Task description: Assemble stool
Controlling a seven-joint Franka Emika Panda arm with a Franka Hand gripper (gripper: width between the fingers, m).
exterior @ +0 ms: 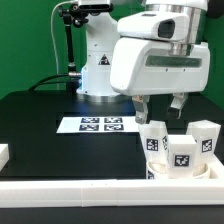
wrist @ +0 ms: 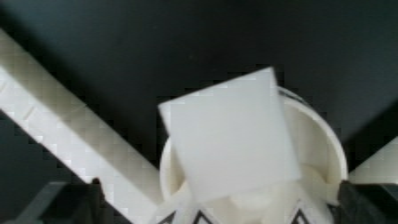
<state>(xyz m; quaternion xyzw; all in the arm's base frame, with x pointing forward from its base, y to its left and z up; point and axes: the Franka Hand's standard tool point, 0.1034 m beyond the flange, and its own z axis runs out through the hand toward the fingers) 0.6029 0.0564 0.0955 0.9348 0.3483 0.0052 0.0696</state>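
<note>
Gripper: the gripper [exterior: 158,103] hangs with its two fingers spread wide but not fully and nothing between them, poised above the stool parts and clear of them.
Nearest part: a leg [exterior: 153,137] standing upright just below the fingers; in the wrist view its flat white end face [wrist: 228,135] fills the middle, lying between the dark fingertips at the frame's edge.
Other legs: a second leg [exterior: 183,150] and a third leg [exterior: 204,136] stand close by, each with a black-and-white tag on its side.
Seat: the round seat [exterior: 192,172] lies flat on the black table [exterior: 40,115] with the legs standing on it, close to the white rail [exterior: 80,188].
Marker board: the marker board [exterior: 98,124] lies apart, toward the arm's base.
Handling: the legs look like rigid, light, smooth plastic; likely slippery, not fragile.
Where to hold: probably across two opposite flat sides of the nearest leg, near its upper end, squarely so it does not twist.
</note>
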